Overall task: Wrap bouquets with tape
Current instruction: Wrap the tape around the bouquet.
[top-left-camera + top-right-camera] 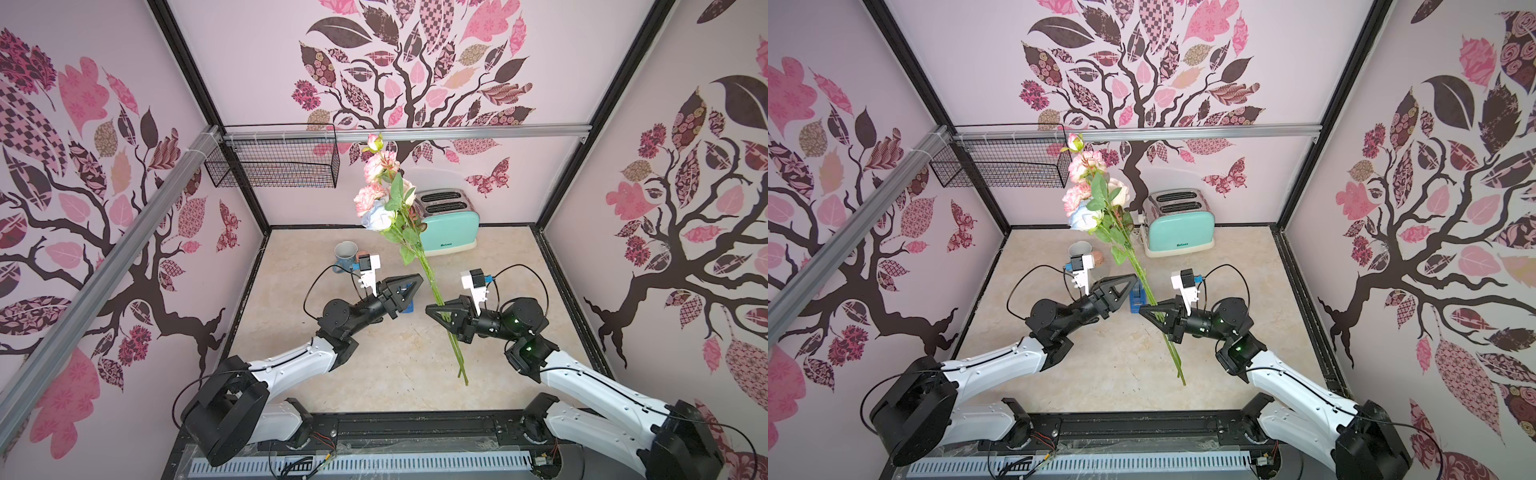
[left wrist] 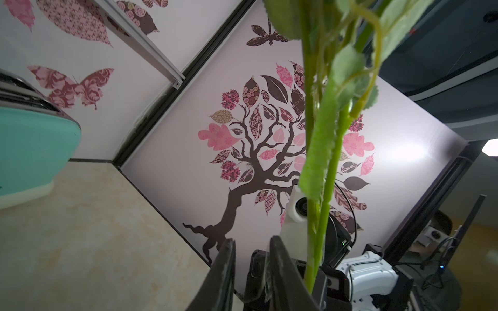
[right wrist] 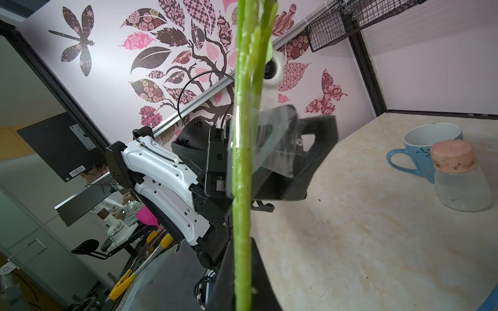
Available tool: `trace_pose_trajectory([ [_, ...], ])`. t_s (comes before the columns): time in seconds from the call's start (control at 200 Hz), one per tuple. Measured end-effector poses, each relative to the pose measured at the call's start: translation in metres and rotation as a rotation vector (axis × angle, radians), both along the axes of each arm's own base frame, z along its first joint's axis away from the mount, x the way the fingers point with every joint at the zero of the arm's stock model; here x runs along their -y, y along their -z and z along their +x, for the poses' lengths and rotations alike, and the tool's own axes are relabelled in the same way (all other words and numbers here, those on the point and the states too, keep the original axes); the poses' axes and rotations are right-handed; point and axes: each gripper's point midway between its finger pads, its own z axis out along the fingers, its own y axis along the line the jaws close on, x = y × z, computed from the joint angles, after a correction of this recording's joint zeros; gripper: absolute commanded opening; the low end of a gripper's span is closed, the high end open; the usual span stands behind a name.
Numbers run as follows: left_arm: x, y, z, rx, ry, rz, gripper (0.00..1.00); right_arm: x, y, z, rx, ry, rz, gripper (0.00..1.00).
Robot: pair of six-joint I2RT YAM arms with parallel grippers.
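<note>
Above the tabletop point(image 1: 374, 374), clamps the bouquet point(image 1: 395, 195) stems in the right gripper point(image 1: 432, 309), left gripper point(image 1: 417, 281) narrowly parted beside them.

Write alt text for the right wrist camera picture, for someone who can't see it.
Close-up green flower stems cross the picture, with a strip of clear tape stuck to them and reaching the left gripper behind. Beyond, a blue mug and a pink-lidded jar stand on the marble table.
</note>
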Motion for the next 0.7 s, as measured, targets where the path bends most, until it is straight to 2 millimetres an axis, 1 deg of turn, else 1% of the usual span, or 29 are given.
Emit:
trace_pose_trajectory([
  [0.065,0.000,-0.001,0.000,0.002,-0.001,0.000,0.00,0.000,0.002,0.001,0.000,0.008,-0.003,0.00],
  [0.26,-0.001,-0.003,-0.002,0.004,0.005,-0.006,0.00,0.002,0.005,0.008,-0.007,0.051,-0.014,0.00],
  [0.34,-0.003,-0.006,-0.004,0.007,0.004,-0.009,0.00,0.004,0.011,0.016,-0.013,0.099,-0.041,0.00],
  [0.41,-0.006,-0.012,-0.008,0.011,0.001,-0.010,0.00,0.005,0.019,0.028,-0.030,0.162,-0.088,0.00],
  [0.45,-0.008,-0.013,-0.010,0.005,-0.001,-0.005,0.00,0.005,0.020,0.034,-0.028,0.188,-0.116,0.00],
  [0.575,-0.016,-0.016,-0.009,-0.023,-0.035,0.009,0.00,-0.004,0.020,0.047,-0.001,0.226,-0.209,0.00],
  [0.64,-0.018,-0.014,-0.006,-0.047,-0.054,0.018,0.00,-0.009,0.022,0.053,0.008,0.230,-0.248,0.00],
  [0.695,-0.017,-0.009,-0.004,-0.068,-0.065,0.029,0.00,-0.013,0.028,0.057,0.005,0.233,-0.280,0.00],
])
